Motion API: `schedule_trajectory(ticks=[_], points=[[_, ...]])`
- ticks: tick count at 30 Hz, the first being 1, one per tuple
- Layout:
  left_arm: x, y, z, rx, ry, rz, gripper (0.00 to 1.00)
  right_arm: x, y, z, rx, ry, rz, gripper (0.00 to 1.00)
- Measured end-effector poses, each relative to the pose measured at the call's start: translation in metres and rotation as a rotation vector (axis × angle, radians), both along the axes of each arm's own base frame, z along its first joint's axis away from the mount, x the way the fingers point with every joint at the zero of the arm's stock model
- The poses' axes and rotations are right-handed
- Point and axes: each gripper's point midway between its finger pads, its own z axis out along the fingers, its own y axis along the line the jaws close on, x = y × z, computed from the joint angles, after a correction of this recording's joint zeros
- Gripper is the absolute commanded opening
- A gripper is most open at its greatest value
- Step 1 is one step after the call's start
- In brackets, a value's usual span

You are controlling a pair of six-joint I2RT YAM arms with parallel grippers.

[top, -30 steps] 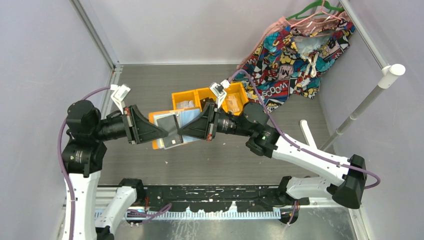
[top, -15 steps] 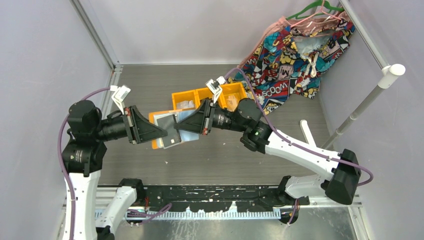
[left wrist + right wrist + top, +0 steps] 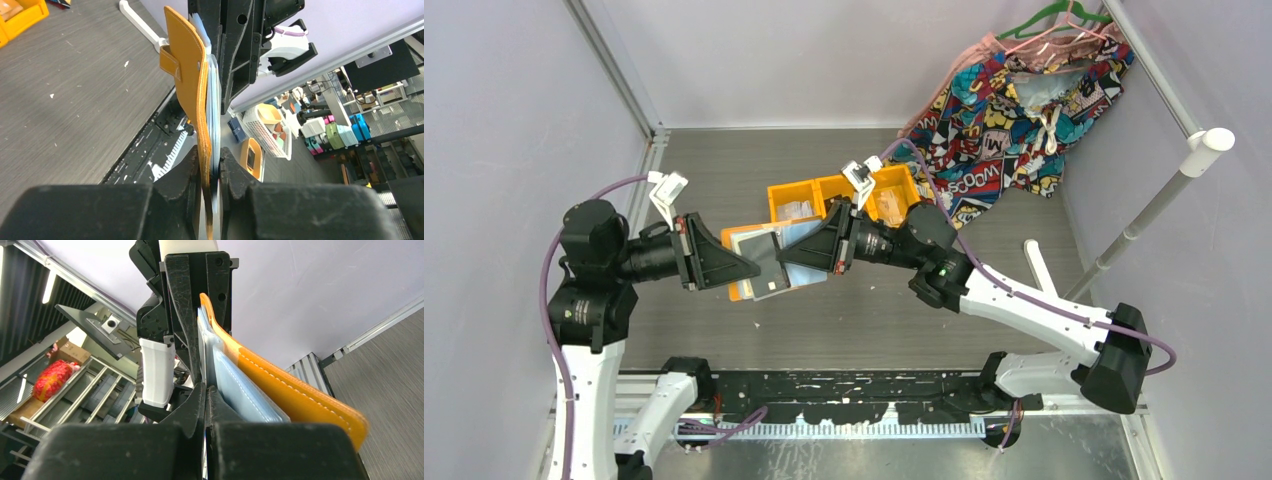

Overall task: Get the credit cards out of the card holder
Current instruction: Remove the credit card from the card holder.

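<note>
Grey table [image 3: 844,320] lay below | card holder [image 3: 192,75] was held aloft, clamped by left gripper [image 3: 214,170] | right gripper [image 3: 204,395] was pinched tight beside dark credit card [image 3: 769,262] | step judged: extraction | next: steady outward pull required.

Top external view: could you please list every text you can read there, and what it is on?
"OOM", upside down, leading letters unclear: on the comic-print cloth.
Other lettering on that cloth: too small to read.
The card holder and orange bins: no text visible.
</note>
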Motion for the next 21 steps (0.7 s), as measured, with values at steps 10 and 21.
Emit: schedule_trajectory(ticks=[10, 21], points=[[-0.0087, -0.0027, -0.0001, -0.034, 0.031, -0.079, 0.26, -0.0015, -0.0006, 0.0038, 0.014, -0.003, 0.004, 0.01], [-0.0073, -0.0035, -0.0050, -0.045, 0.075, -0.100, 0.02, 0.0011, 0.0017, 0.0024, 0.016, 0.017, 0.006, 0.01]])
